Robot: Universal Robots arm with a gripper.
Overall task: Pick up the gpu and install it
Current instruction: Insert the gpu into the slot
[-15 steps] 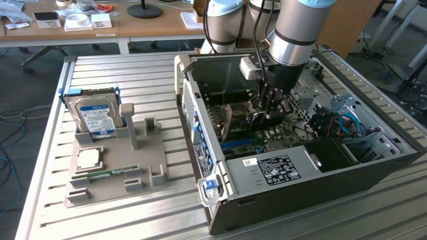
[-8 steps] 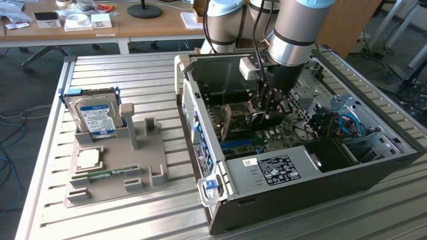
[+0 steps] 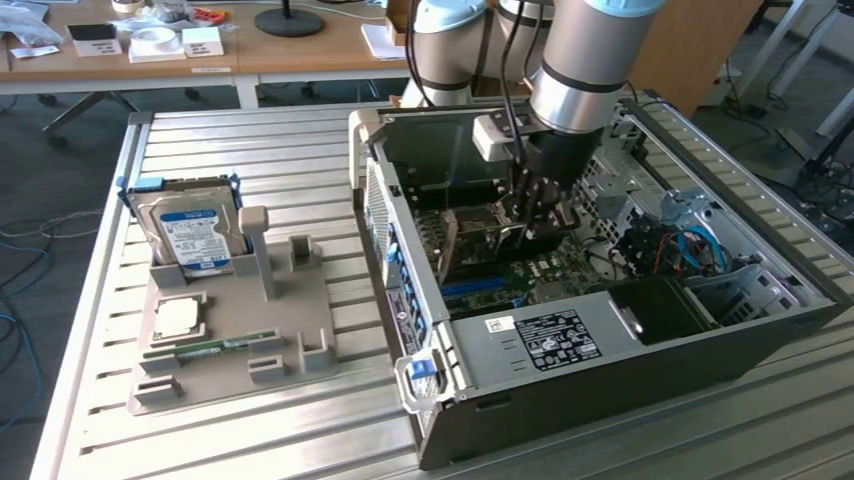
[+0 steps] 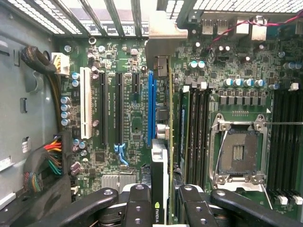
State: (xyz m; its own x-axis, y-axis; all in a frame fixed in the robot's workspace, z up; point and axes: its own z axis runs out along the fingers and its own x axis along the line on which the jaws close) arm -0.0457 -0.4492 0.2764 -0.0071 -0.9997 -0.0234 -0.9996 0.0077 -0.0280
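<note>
The claw (image 4: 163, 201) is partly closed, pinching the gpu (image 4: 169, 109); the card stands on its thin edge just beside the blue slot (image 4: 151, 109); if it is not lined up, a push could bend it or scrape the board.

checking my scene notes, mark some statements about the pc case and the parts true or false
1. The gripper holds the gpu inside the case. True.
2. The hard drive sits in the case. False: it stands in the holder outside, on the exterior view's left.
3. The cpu socket is empty. True.
4. The memory stick is in the gripper. False: it lies on the holder.
</note>
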